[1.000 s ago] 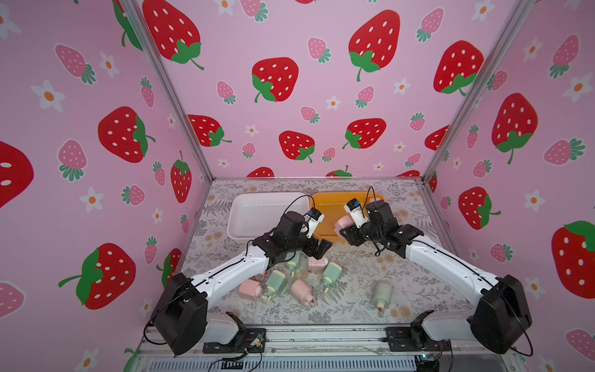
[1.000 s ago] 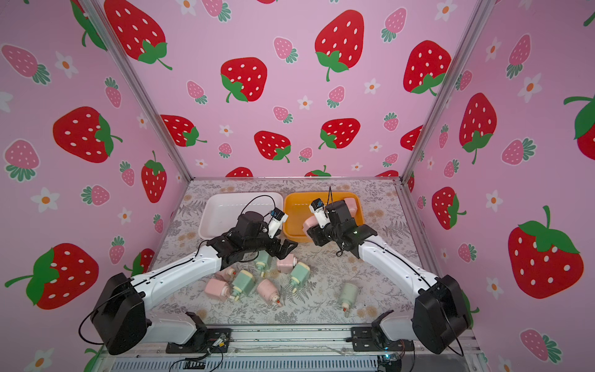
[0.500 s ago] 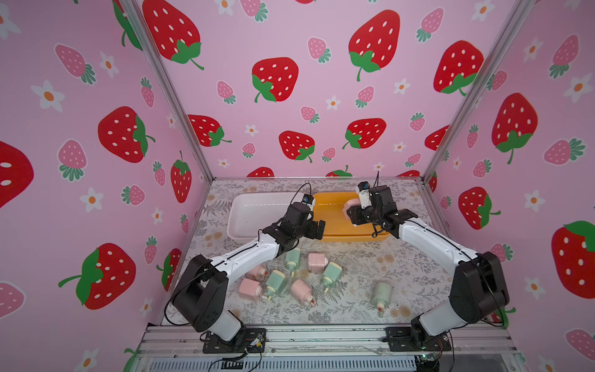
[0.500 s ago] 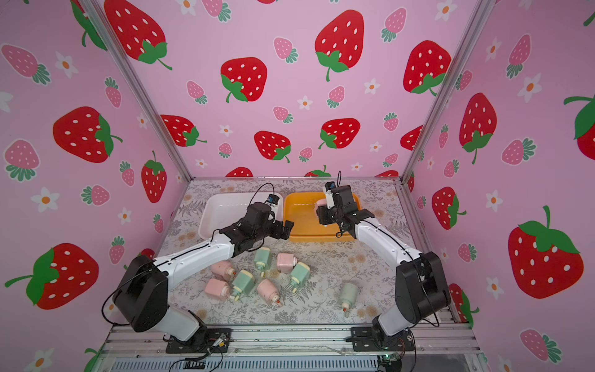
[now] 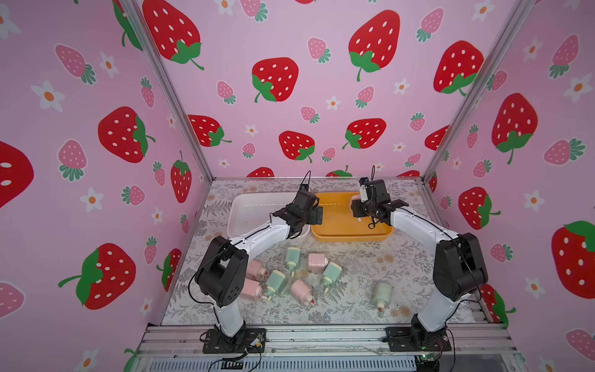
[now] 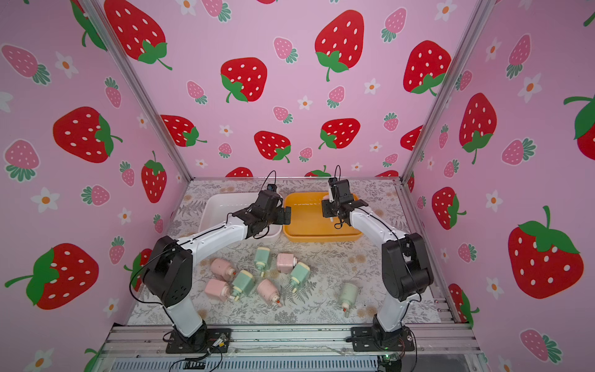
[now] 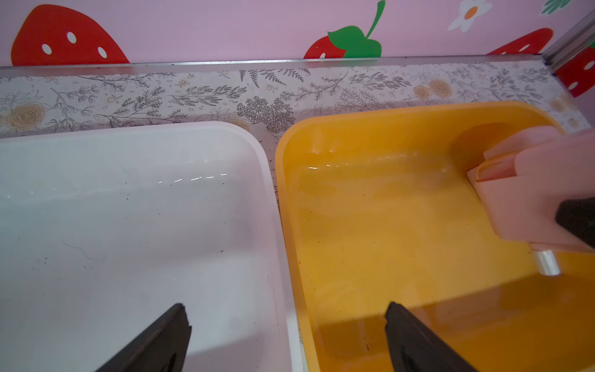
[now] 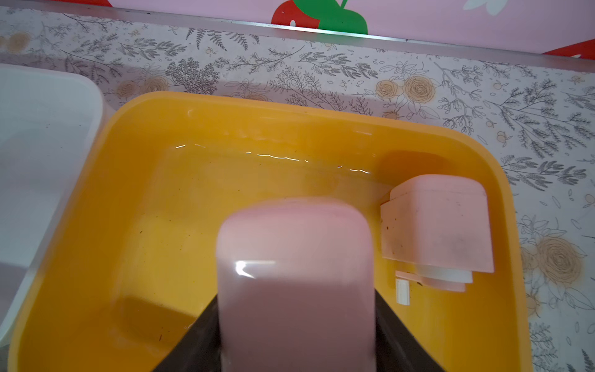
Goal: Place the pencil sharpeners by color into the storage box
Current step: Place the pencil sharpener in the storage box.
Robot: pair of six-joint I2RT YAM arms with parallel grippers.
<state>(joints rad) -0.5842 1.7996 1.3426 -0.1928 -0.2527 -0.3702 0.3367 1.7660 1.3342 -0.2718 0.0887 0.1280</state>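
On the left, the shallow white plastic tray (image 7: pixel 128 225) held nothing. The left gripper (image 7: pixel 286 309) hung over the seam between it and its neighbour, fingers spread wide and empty. Right of that seam, the rounded orange plastic tray (image 8: pixel 96 193) had one boxy pale pink plastic sharpener (image 8: pixel 438 225) lying in its far right corner. Its long axis ran front to back, with the cream neck toward the near rim. Above the tray floor, the right gripper (image 8: pixel 296 335) was clamped on a second pink sharpener (image 8: pixel 296 273). That one's long axis ran across the fingers, its plain rounded end up and its neck end sticking out below them. By my count, one was sorted and one was about to be. Eight lay on the floral-printed table top (image 5: pixel 354 264): four pink sharpeners (image 5: pixel 317 262) and four mint green sharpeners (image 5: pixel 381 294). All were on their sides, most with necks toward the front edge. No green one had been placed.
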